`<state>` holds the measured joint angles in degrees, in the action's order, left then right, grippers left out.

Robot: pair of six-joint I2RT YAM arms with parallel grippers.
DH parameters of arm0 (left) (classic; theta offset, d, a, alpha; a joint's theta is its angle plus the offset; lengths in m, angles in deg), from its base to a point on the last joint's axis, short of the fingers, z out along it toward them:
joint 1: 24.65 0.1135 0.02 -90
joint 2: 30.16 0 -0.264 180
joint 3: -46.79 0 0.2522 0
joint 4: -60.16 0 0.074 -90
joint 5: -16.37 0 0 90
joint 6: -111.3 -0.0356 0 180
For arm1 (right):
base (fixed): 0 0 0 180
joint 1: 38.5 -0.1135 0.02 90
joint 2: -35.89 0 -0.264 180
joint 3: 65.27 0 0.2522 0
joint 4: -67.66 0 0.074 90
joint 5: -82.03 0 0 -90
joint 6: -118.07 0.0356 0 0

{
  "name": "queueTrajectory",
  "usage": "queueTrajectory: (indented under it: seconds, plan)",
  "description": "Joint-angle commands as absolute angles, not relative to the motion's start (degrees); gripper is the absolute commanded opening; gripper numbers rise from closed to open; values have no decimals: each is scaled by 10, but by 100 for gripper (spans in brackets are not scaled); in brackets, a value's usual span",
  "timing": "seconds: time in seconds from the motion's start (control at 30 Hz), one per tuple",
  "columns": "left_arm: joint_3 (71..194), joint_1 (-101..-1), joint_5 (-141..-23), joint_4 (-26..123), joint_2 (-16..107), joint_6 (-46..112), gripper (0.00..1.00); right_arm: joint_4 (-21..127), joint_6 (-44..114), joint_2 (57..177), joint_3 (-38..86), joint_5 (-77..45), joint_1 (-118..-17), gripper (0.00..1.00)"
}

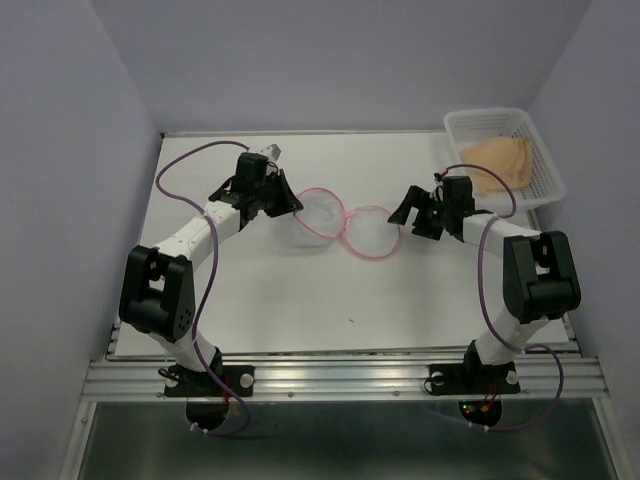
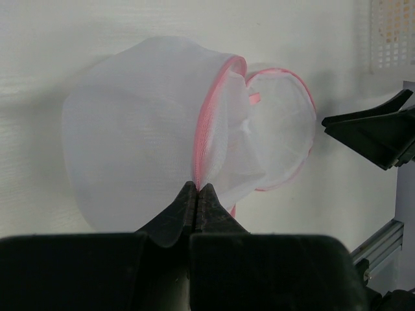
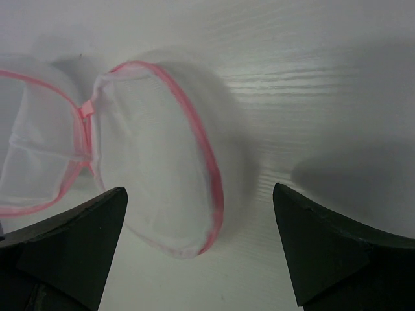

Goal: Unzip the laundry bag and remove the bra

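Note:
The laundry bag (image 1: pixel 345 222) lies unzipped on the white table, its two white mesh halves with pink zipper rims spread side by side. My left gripper (image 1: pixel 288 204) is shut on the pink rim of the left half (image 2: pixel 142 123), with mesh pinched between the fingertips (image 2: pixel 196 189). My right gripper (image 1: pixel 407 214) is open and empty just right of the right half, whose rim (image 3: pixel 214 181) lies between its spread fingers. No fabric shows inside the mesh. The tan bra (image 1: pixel 503 160) lies in the white plastic basket (image 1: pixel 548 185) at the back right.
The basket stands by the table's right edge, behind my right arm; its grid wall shows in the left wrist view (image 2: pixel 392 32). My right gripper's fingers (image 2: pixel 376 133) also appear there. Purple walls enclose the table on three sides.

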<state>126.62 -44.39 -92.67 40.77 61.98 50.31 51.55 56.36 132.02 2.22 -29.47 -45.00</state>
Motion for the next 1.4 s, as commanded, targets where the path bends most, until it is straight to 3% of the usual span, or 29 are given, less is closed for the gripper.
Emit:
queueTrajectory:
  seconds: [0.0,0.1,0.3,0.33,0.43,0.5,0.53,0.67,1.03,1.17,1.27,1.3,1.37]
  plan:
    - [1265,-442,-929,432,621,506,0,588,586,1347,19,-403,-455,99]
    - [1265,-442,-929,435,623,509,0,605,594,1364,10,-420,-455,86]
    - [1266,-442,-930,439,623,511,0,606,600,1388,11,-422,-455,70]
    - [1266,-442,-930,439,624,511,0,606,601,1392,13,-424,-455,55]
    - [1264,-442,-932,441,626,512,0,613,601,1387,16,-428,-455,27]
    - [1262,-442,-932,443,626,512,0,619,595,1371,20,-434,-455,24]
    - [1261,-442,-932,444,627,512,0,617,588,1362,23,-434,-455,18]
    - [1259,-442,-934,447,630,513,0,554,550,1313,55,-392,-455,11]
    - [1248,-443,-959,503,656,534,0,310,420,1264,234,-266,-455,11]
    - [1266,-446,-979,518,677,536,12,242,384,1272,307,-190,-461,11]
    - [1277,-450,-995,529,691,532,39,197,361,1289,362,-147,-466,11]
    - [1278,-451,-1001,530,692,532,55,189,354,1295,372,-139,-473,11]
    - [1279,-452,-1008,530,695,529,70,173,350,1301,392,-122,-478,11]
